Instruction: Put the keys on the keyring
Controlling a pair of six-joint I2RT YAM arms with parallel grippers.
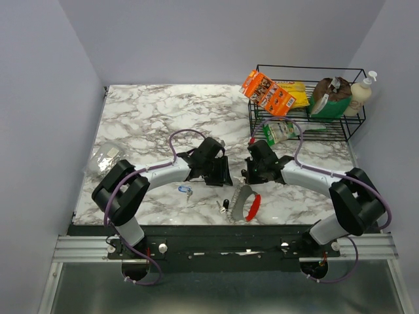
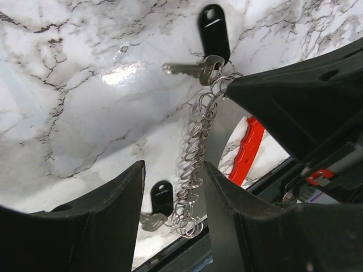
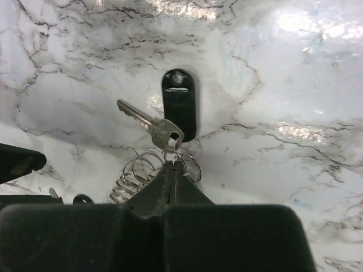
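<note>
Keyring (image 2: 194,148) in right gripper (image 3: 172,165); basket (image 1: 314,124) holds packets (image 1: 267,91).

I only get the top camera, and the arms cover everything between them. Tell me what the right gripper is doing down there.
Observer: The right gripper is pinched shut on an end ring of the keyring.
Operator: Now report the left one.
Observer: The left gripper is open and hovers beside the keyring.
</note>
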